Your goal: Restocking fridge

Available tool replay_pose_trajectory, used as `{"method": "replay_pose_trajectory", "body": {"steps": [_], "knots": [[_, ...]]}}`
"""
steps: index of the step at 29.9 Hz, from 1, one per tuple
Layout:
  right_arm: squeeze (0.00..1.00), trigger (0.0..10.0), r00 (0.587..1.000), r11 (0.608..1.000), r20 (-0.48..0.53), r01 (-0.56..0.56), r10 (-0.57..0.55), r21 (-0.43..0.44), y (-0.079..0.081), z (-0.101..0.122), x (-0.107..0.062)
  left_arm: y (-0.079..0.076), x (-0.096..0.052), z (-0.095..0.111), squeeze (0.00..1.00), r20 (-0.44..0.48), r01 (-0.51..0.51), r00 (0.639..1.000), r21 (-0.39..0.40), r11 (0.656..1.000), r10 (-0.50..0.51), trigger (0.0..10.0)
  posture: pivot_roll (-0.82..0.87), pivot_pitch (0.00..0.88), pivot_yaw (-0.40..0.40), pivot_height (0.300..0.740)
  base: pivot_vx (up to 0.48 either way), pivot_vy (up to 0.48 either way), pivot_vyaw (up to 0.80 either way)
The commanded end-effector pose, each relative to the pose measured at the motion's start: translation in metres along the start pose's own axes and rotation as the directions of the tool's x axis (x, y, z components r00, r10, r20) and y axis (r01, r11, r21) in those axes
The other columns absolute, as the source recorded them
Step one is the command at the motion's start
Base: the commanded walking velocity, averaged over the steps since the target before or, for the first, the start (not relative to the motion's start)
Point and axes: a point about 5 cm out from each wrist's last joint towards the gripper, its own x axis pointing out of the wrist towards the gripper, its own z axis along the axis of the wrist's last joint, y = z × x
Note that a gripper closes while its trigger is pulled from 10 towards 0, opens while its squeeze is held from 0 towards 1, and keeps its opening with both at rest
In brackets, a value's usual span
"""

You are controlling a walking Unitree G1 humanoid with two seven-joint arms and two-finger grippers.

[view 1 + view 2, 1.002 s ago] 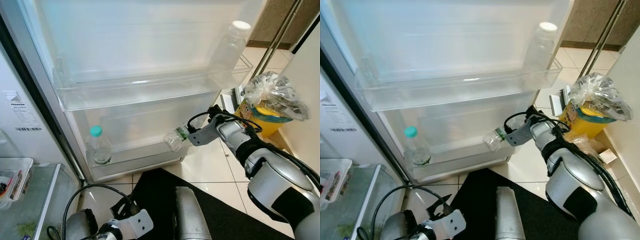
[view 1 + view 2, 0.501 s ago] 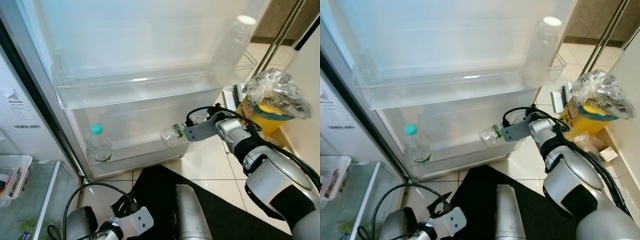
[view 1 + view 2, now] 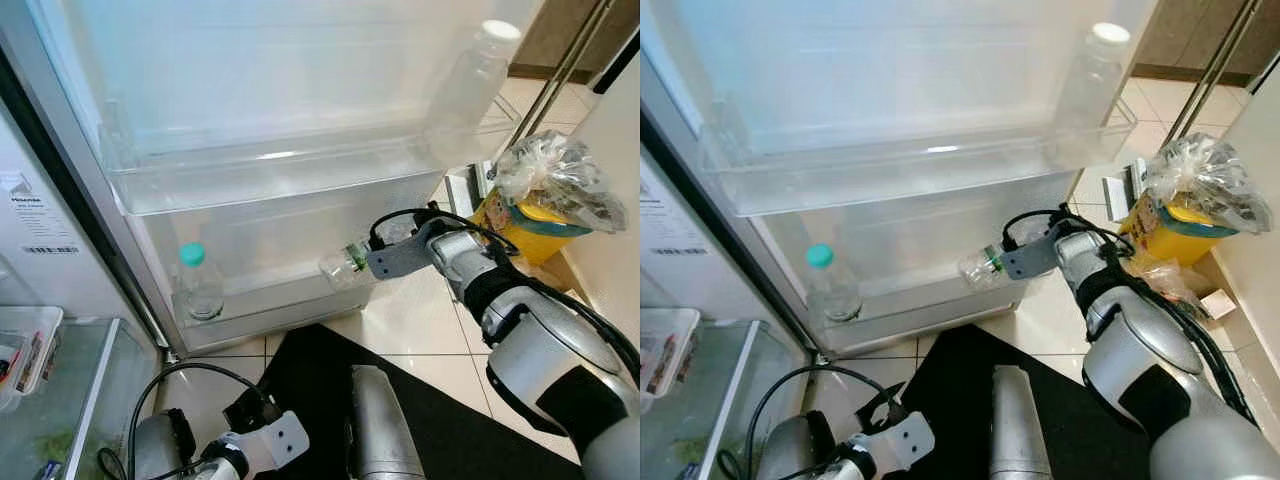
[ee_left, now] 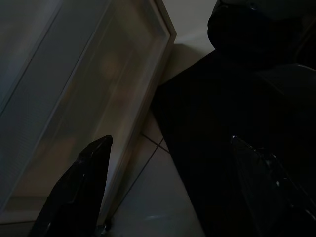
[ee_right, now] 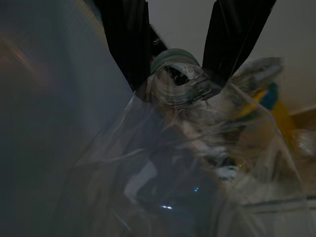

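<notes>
A: Status on the restock?

B: Partly done, by the look of it. One capped bottle [image 3: 200,285] is already standing in the lower door bin [image 3: 270,300], at its hinge end. A taller white-capped bottle [image 3: 472,85] is standing in the upper door bin [image 3: 280,175], at the far end.

A: And the one in hand?

B: A clear bottle [image 3: 343,263] is being held by the right claw [image 3: 372,262], fingers clamped on it near the neck. It is being carried tilted, almost on its side, just at the open end of the lower bin. Whether it is touching the bin wall cannot be told.

A: Left claw?

B: The left claw [image 4: 168,187] is being kept low by the dark mat [image 3: 440,420], idle, fingers apart, nothing between them.

A: What's left?

B: The held bottle is not yet seated. It is probably going to be laid on its side in the lower bin and released. More stock may be waiting in the tied bag [image 3: 552,185] on the floor beside the fridge, though its contents are not being made out clearly.
</notes>
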Motion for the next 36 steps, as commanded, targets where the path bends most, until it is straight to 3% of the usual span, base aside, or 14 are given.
{"method": "replay_pose_trajectory", "body": {"steps": [1,12,13,15,16,19,21,23,24,25,27,30,35,36], "knots": [[0.0,10.0,1.0,0.997,0.025,0.0,0.001,-0.072,0.003,0.004,0.0,-0.023,-0.015,-0.014,0.0,-0.084,0.062,0.994,-0.026,0.998,-0.064,10.0,-0.1,0.284,-0.155,0.453,0.0,0.0,0.0],[0.0,10.0,0.999,0.989,0.05,0.017,-0.01,-0.147,-0.002,0.014,0.0,-0.024,-0.014,-0.013,0.0,-0.083,0.06,0.995,-0.03,0.998,-0.063,10.0,-0.11,0.284,-0.162,0.453,0.0,0.0,0.0],[0.69,10.0,0.999,0.988,0.052,0.017,-0.01,-0.152,-0.002,0.016,0.0,-0.024,-0.014,-0.013,0.0,-0.085,0.06,0.994,-0.03,0.998,-0.062,10.0,-0.11,0.284,-0.161,0.453,0.0,0.0,0.0],[0.69,10.0,0.998,0.988,0.055,0.013,-0.005,-0.152,-0.002,0.017,0.0,-0.024,-0.015,-0.013,0.0,-0.085,0.06,0.994,-0.031,0.998,-0.062,10.0,-0.11,0.285,-0.163,0.453,0.0,0.0,0.0],[0.78,10.0,0.998,0.991,0.057,0.015,-0.007,-0.133,-0.002,0.017,0.0,-0.024,-0.015,-0.013,0.0,-0.084,0.058,0.995,-0.031,0.998,-0.061,10.0,-0.11,0.285,-0.163,0.453,0.0,0.0,0.0],[0.73,10.0,0.998,0.992,0.061,0.018,-0.011,-0.122,-0.001,0.018,0.0,-0.025,-0.015,-0.013,0.0,-0.085,0.058,0.995,-0.032,0.998,-0.061,10.0,-0.11,0.286,-0.164,0.453,0.0,0.0,0.0],[0.41,10.0,0.998,0.992,0.062,0.022,-0.014,-0.122,-0.001,0.018,0.0,-0.025,-0.015,-0.013,0.0,-0.086,0.058,0.994,-0.032,0.998,-0.061,10.0,-0.11,0.287,-0.163,0.453,0.0,0.0,0.0],[0.25,10.0,0.998,0.992,0.062,0.022,-0.015,-0.121,0.0,0.017,0.0,-0.025,-0.015,-0.013,0.0,-0.086,0.058,0.994,-0.032,0.998,-0.06,10.0,-0.11,0.287,-0.163,0.453,0.0,0.0,0.0],[0.25,10.0,0.998,0.992,0.062,0.022,-0.015,-0.121,0.0,0.017,0.0,-0.025,-0.015,-0.013,0.0,-0.086,0.058,0.994,-0.032,0.998,-0.06,10.0,-0.11,0.287,-0.163,0.453,0.0,0.0,0.0],[0.1,10.0,0.998,0.991,0.061,0.027,-0.019,-0.128,0.001,0.015,0.0,-0.025,-0.014,-0.013,0.0,-0.086,0.057,0.995,-0.032,0.998,-0.06,10.0,-0.11,0.287,-0.163,0.453,0.0,0.0,0.0],[0.1,10.0,0.998,0.991,0.061,0.03,-0.022,-0.133,0.001,0.014,0.0,-0.025,-0.014,-0.013,0.0,-0.086,0.057,0.995,-0.032,0.998,-0.06,10.0,-0.11,0.287,-0.163,0.453,0.0,0.0,0.0],[0.0,10.0,0.997,0.991,0.064,0.041,-0.033,-0.124,0.0,0.013,0.0,-0.024,-0.014,-0.012,0.0,-0.084,0.056,0.995,-0.031,0.998,-0.059,10.0,-0.11,0.284,-0.162,0.453,0.0,0.0,0.0],[0.0,10.0,0.997,0.998,0.059,0.053,-0.052,-0.022,-0.003,0.01,0.0,-0.023,-0.012,-0.012,0.0,-0.082,0.054,0.995,-0.029,0.998,-0.057,10.0,-0.11,0.279,-0.159,0.453,0.0,0.0,0.0],[0.0,10.0,0.997,0.997,0.052,0.055,-0.057,0.055,-0.005,0.007,0.0,-0.022,-0.012,-0.012,0.0,-0.083,0.053,0.995,-0.028,0.998,-0.055,10.0,-0.11,0.274,-0.154,0.453,0.0,0.0,0.0]]}}
